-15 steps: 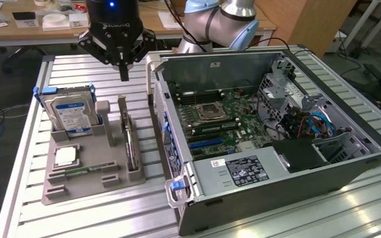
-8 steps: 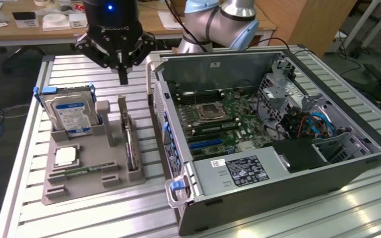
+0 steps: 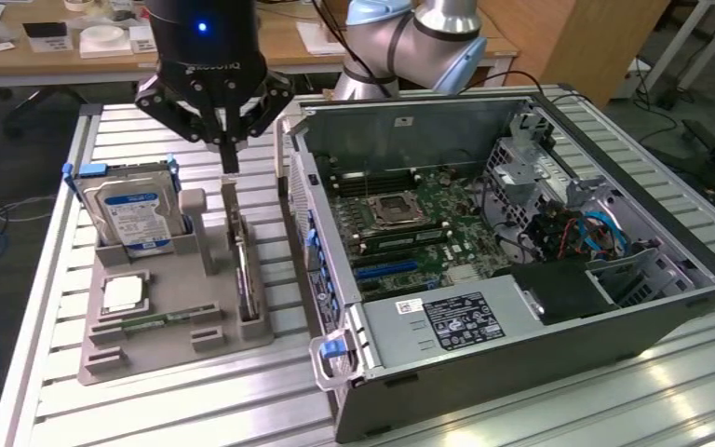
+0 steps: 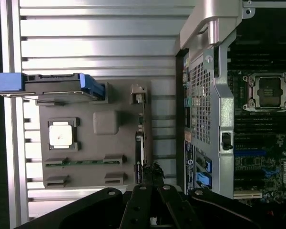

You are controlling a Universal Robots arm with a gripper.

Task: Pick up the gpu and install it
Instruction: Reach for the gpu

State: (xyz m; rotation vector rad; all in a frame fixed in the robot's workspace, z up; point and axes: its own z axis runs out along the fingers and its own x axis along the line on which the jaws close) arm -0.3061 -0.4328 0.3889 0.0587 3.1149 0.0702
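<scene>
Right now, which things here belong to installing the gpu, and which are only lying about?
For the job: gpu, open computer case, motherboard.
Lying about: hard drive with blue label, processor chip, memory stick.

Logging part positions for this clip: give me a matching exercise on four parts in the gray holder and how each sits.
1 hard drive
2 gpu
3 processor chip
4 memory stick

A lies flat, square recess
B on edge, below gripper
C blue label, upright
D lies in narrow slot

Pairs: 1-C, 2-B, 3-A, 4-D
</scene>
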